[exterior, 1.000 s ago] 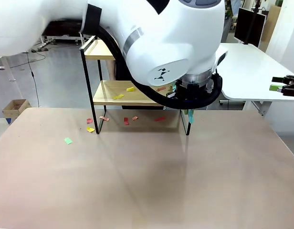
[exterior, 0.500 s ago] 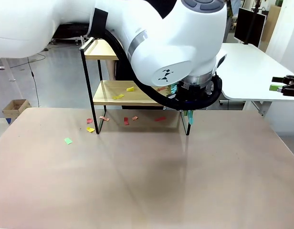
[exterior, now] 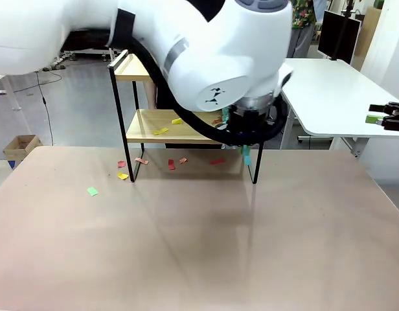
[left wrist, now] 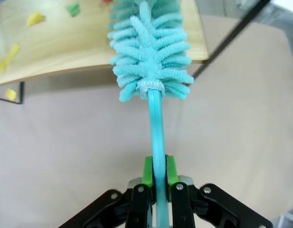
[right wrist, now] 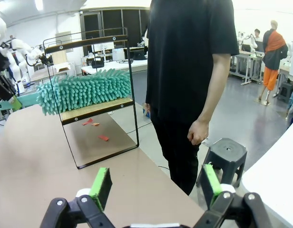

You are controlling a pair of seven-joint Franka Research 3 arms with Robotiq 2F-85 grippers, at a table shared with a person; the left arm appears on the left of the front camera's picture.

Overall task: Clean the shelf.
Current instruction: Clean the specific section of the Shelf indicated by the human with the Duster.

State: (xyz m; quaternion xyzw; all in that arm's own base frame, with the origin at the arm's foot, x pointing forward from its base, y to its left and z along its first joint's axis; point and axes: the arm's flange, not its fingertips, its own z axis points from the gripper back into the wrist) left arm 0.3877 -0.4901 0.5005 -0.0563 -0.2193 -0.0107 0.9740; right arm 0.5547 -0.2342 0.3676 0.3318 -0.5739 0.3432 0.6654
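Since a second ago the left arm (exterior: pixel 206 58) has slid its wrist a little to the left along the front of the shelf (exterior: pixel 142 124), and the teal handle below it has gone left with it; the paper scraps lie as they did.

The shelf stands at the far side of the table (exterior: pixel 199 246), about in the middle. In the left wrist view the left gripper (left wrist: pixel 157 166) has its green pads pressed narrow on the teal handle of a fluffy duster (left wrist: pixel 149 52), whose head reaches over the right near corner of the lower board (left wrist: pixel 65 42). From the right wrist view the duster head lies along that board.

Yellow paper scraps (exterior: pixel 160 131) sit on the lower board. Red ones (exterior: pixel 171 164) lie on the table under the shelf, and a green one (exterior: pixel 92 191) lies nearer and to the left.

The right gripper (right wrist: pixel 156 185) hangs with its fingers spread wide, holding nothing. Beyond it a person (right wrist: pixel 189 61) in a black shirt stands at the table's far edge, beside a dark stool (right wrist: pixel 227 152).
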